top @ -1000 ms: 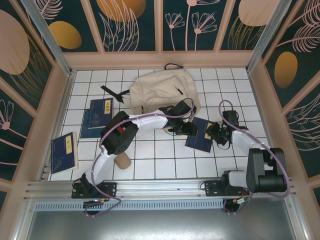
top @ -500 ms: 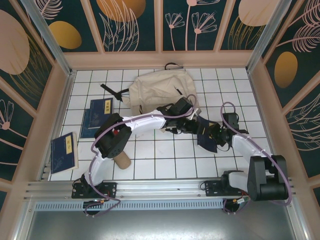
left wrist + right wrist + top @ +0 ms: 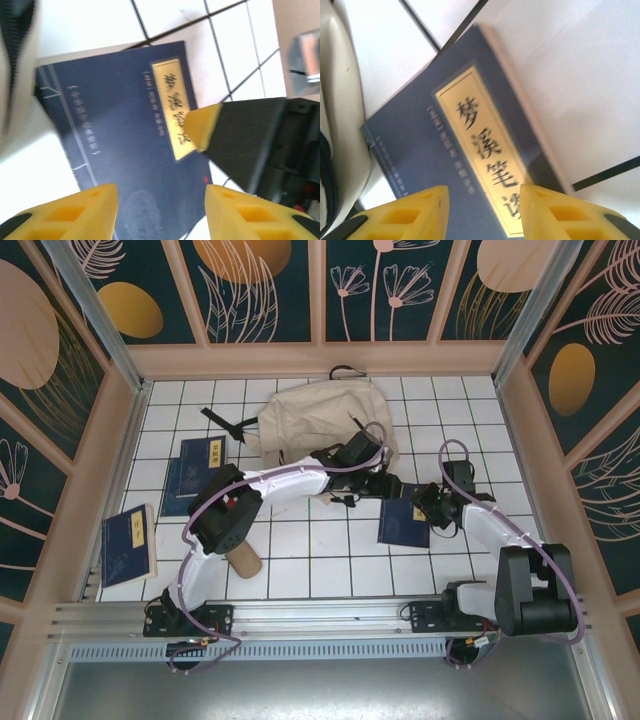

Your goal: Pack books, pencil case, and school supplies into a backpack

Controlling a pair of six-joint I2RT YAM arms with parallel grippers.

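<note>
At centre right of the overhead view, both arms reach over one book (image 3: 403, 525). The left gripper (image 3: 160, 200) and right gripper (image 3: 482, 205) are spread, pinching nothing. The book, tilted up a moment ago, now lies flat just below the backpack (image 3: 310, 420).

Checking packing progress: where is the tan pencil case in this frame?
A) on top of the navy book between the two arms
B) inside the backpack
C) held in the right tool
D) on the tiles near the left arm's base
D: the top view shows the pencil case lying on the white tiles next to the left arm, well apart from the backpack.
</note>
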